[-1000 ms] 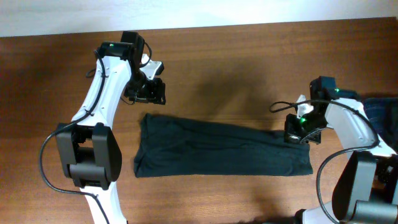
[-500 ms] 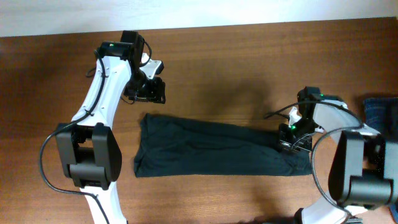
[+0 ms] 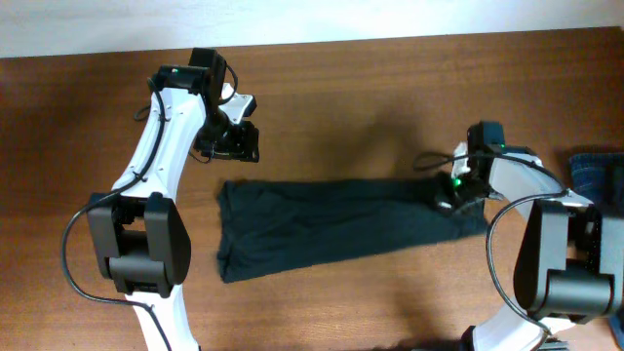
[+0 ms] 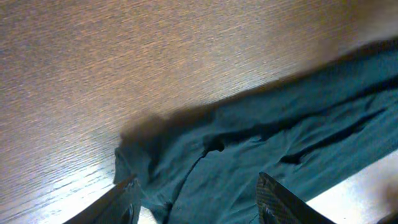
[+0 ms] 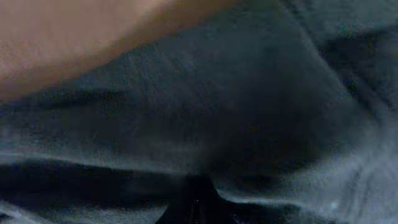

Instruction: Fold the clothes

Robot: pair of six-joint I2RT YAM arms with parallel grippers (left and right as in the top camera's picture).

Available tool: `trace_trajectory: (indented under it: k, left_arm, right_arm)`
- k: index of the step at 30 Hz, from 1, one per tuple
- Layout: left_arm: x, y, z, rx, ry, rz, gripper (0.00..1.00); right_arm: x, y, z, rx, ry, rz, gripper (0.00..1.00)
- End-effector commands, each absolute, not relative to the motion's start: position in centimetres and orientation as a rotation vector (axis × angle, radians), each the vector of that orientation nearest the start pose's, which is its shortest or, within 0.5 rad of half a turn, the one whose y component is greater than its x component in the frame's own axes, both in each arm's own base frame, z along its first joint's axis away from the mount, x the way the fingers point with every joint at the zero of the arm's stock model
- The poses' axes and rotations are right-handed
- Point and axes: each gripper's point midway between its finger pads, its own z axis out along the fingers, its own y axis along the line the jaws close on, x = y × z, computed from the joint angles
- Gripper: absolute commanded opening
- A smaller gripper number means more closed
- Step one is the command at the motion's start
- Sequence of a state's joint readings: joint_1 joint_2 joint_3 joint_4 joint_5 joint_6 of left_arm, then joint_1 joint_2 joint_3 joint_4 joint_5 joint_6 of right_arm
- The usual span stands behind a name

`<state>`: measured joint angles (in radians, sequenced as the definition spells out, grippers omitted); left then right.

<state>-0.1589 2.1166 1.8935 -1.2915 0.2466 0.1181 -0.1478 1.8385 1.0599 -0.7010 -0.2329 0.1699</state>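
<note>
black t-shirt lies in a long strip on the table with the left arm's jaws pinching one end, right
Wrong arm: the right gripper pinches the black T-shirt at its end; the left gripper hangs open beyond it, as the overhead view shows.

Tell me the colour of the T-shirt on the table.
The T-shirt is black; overhead view shows it best.

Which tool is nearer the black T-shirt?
Right. The right tool sits on the right end of the black T-shirt, closed on its fabric; the left tool hangs open just beyond its far-left corner.
</note>
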Motion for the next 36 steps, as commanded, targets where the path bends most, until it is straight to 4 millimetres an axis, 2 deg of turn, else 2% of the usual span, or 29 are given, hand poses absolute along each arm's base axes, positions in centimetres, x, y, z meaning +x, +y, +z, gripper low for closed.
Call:
trace_trajectory:
  k: [1,4,8,12,18,21,26,30,34,36]
  left_arm:
    - [41.8,-10.1,10.9,0.399,3.012,-0.362,0.59]
    - [42.0,-10.0,11.0,0.308,3.019,-0.385,0.59]
    - [41.1,-11.4,10.8,0.236,3.045,-0.525,0.59]
    - [39.8,-12.0,8.5,0.166,3.104,-0.559,0.59]
    - [36.3,-11.2,4.0,0.003,3.24,-0.556,0.58]
    - [35.9,-10.7,3.5,-0.013,3.255,-0.534,0.58]
    - [35.9,-9.4,3.1,-0.038,3.274,-0.402,0.58]
    - [36.1,-9.3,4.3,0.012,3.24,-0.395,0.57]
    - [37.6,-9.0,9.3,0.027,3.092,-0.38,0.56]
    - [36.9,-9.1,11.5,0.036,3.056,-0.388,0.58]
  right_arm:
    - [32.9,-2.3,-2.7,0.419,3.043,0.212,0.04]
    - [33.3,-2.4,-2.5,0.415,3.034,0.211,0.04]
    - [33.3,-2.4,-2.4,0.374,3.036,0.209,0.04]
    - [33.3,-2.4,-2.4,0.372,3.036,0.209,0.04]
    - [33.3,-2.4,-2.4,0.335,3.039,0.208,0.04]
    - [33.4,-2.4,-2.4,0.334,3.038,0.208,0.04]
    - [33.4,-2.4,-2.4,0.333,3.036,0.207,0.04]
    - [33.6,-2.4,-2.4,0.331,3.027,0.206,0.04]
    - [34.5,-2.5,-2.3,0.324,2.99,0.205,0.04]
    - [35.0,-2.5,-2.2,0.319,2.97,0.212,0.04]
